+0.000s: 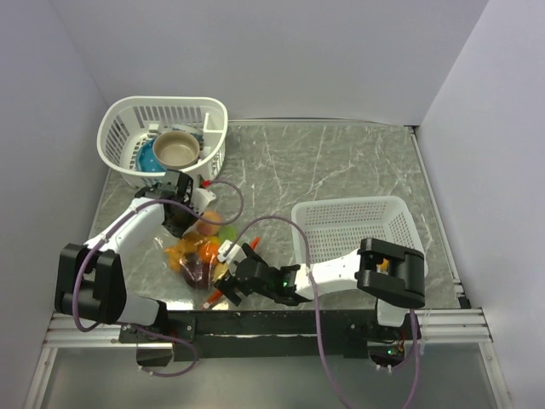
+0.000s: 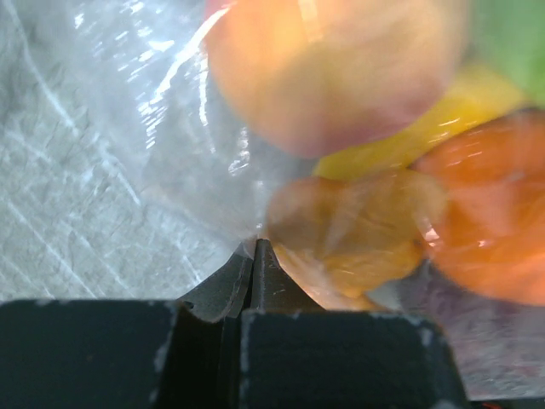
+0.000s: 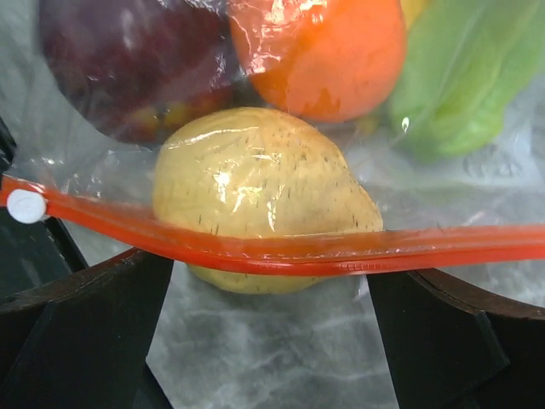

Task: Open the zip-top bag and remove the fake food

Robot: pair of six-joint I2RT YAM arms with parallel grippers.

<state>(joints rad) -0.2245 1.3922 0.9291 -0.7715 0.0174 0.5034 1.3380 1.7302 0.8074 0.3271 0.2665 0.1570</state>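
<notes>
The clear zip-top bag (image 1: 194, 256) lies on the grey marble table between my two grippers, its orange-red zip strip (image 1: 232, 273) towards the right arm. The fake food (image 1: 204, 247) is inside it: peach (image 2: 332, 68), yellow and orange (image 2: 494, 213) pieces, a speckled tan-yellow piece (image 3: 255, 187), an orange one (image 3: 324, 51), a dark purple one (image 3: 128, 60) and a green one (image 3: 460, 77). My left gripper (image 2: 254, 247) is shut, pinching the bag's clear plastic at its far edge (image 1: 183, 217). My right gripper (image 3: 268, 285) is open, its fingers (image 3: 102, 315) spread wide under the zip strip (image 3: 281, 251).
A white mesh basket (image 1: 115, 128) at the back left holds a tan bowl (image 1: 177, 149) and a blue dish (image 1: 146, 159). A second white mesh basket (image 1: 349, 223) stands right of the bag, under the right arm. Walls close in the left, back and right.
</notes>
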